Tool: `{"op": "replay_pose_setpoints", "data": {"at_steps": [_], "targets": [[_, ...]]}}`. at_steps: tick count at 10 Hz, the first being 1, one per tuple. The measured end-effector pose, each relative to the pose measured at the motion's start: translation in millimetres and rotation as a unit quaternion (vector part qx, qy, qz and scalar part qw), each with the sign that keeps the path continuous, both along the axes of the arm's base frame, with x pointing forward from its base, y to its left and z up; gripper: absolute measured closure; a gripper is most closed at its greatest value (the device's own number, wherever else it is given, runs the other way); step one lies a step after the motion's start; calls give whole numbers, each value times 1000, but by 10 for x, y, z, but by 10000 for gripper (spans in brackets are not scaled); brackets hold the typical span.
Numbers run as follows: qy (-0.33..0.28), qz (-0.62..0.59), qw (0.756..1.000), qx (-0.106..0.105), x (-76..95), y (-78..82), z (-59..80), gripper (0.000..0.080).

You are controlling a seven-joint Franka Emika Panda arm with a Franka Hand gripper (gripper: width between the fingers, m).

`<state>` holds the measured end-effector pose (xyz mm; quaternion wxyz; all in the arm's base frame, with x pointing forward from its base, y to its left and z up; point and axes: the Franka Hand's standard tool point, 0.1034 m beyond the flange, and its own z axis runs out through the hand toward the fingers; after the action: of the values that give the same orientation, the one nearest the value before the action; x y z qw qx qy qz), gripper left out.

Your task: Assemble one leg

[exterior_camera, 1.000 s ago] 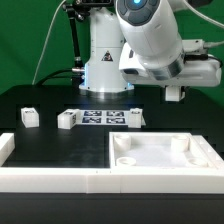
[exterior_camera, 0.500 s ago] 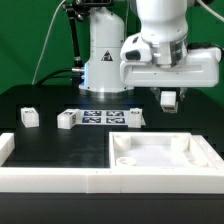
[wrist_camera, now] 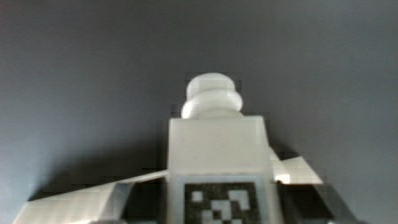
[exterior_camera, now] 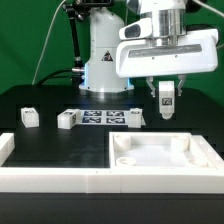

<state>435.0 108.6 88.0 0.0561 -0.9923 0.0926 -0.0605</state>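
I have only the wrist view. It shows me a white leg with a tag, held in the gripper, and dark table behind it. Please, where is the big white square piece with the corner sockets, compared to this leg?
Observer: In the exterior view the square piece lies nearer the camera than the held leg, and the leg hangs just beyond its far rim.
Operator: Does the leg touch the table?
Observer: It seems not. The gripper holds it upright, apparently clear of the table.
Operator: Are other legs free?
Observer: Yes, three loose legs lie on the table: one apart, and one at each end of the marker board.
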Motion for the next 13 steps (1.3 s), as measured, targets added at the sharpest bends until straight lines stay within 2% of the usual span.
{"op": "replay_pose_setpoints", "data": {"at_steps": [1,3,4,6,8,12,13], "targets": [[-13,4,1000,-1,-50,27,-20,511],[-9,5,1000,0,-34,19,-21,511],[-16,44,999,-8,-1,25,-40,511],[-35,110,993,-27,235,-72,62,511],[-38,135,990,-31,393,-51,139,511],[-58,132,989,-31,391,-56,124,511],[-101,129,986,-30,466,-37,170,511]]}}
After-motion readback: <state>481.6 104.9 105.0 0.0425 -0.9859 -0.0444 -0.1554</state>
